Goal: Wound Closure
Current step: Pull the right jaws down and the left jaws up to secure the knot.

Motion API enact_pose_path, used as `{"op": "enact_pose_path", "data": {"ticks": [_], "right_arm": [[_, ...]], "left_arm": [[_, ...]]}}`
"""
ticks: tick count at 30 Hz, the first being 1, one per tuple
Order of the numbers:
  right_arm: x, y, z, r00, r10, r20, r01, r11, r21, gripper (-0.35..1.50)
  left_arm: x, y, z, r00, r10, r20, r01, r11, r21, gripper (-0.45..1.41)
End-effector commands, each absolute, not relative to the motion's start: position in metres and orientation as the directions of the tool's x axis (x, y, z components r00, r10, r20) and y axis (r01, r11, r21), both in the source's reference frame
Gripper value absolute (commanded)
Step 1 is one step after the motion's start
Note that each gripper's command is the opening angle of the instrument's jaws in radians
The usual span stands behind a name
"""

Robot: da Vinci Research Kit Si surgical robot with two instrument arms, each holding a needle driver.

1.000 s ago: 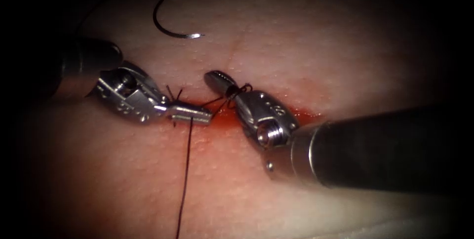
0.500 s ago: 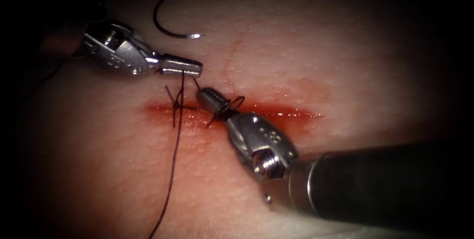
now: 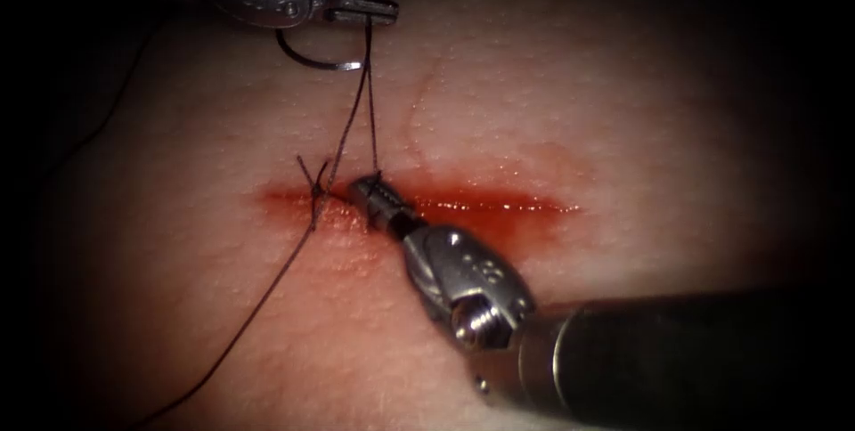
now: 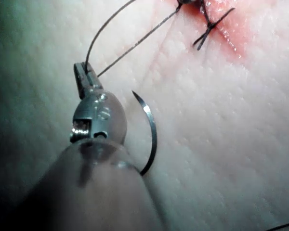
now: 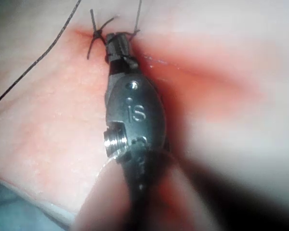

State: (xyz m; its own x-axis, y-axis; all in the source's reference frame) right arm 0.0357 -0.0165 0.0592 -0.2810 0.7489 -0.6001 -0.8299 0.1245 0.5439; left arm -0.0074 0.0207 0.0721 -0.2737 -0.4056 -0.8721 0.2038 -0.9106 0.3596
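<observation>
- Left arm's steel needle-driver tool (image 3: pixel 378 11) up at far edge of endoscope view, jaws clenched on thin dark thread (image 3: pixel 368 93); same grip seen in left wrist view (image 4: pixel 81 76), two strands leaving the jaw tips.
- Both strands running from left tool down to the cut, one taut to right tool's tip, one slack past the knot and on toward near edge of endoscope view.
- Curved steel needle (image 3: pixel 312 57) lying free on pale tissue (image 3: pixel 623 110), above the cut's left part, just below left tool; held by neither tool, not in the tissue. In left wrist view (image 4: pixel 151 132) beside the tool's wrist, point clear, tail end hidden behind the shaft.
- Right arm's steel needle-driver tool (image 3: pixel 367 192) at the red cut (image 3: pixel 499 207), just right of the tied dark knot with short cut ends (image 3: pixel 313 183); thread meeting its tip. Jaws look closed; grip on thread itself hard to make out, also in right wrist view (image 5: pixel 116 41).
- Red fluid (image 3: pixel 338 226) spread along the cut and on its near side.
- Left tool's shaft cut off by frame edge in endoscope view.
</observation>
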Motion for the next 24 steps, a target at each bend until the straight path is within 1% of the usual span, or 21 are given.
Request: {"op": "enact_pose_path", "data": {"ticks": [1, 10, 18, 24], "right_arm": [[0.0365, -0.0173, 0.0596, -0.279, 0.751, -0.599, -0.829, 0.126, 0.545, -0.35], [0.0369, -0.0201, 0.0586, -0.262, 0.773, -0.578, -0.815, 0.144, 0.561, -0.35], [0.0371, -0.0198, 0.0588, -0.479, 0.801, -0.36, -0.687, -0.086, 0.722, -0.35], [0.0371, -0.0199, 0.0588, -0.485, 0.798, -0.358, -0.684, -0.091, 0.724, -0.35]], "left_arm": [[-0.0079, 0.0217, 0.0727, -0.275, -0.404, -0.873, 0.2, -0.912, 0.359, -0.45], [-0.0097, 0.0251, 0.0748, -0.308, -0.379, -0.873, 0.172, -0.924, 0.341, -0.45], [-0.0093, 0.025, 0.0753, -0.304, -0.382, -0.873, 0.175, -0.923, 0.343, -0.45], [-0.009, 0.0257, 0.0749, -0.298, -0.39, -0.871, 0.179, -0.919, 0.351, -0.45]]}}
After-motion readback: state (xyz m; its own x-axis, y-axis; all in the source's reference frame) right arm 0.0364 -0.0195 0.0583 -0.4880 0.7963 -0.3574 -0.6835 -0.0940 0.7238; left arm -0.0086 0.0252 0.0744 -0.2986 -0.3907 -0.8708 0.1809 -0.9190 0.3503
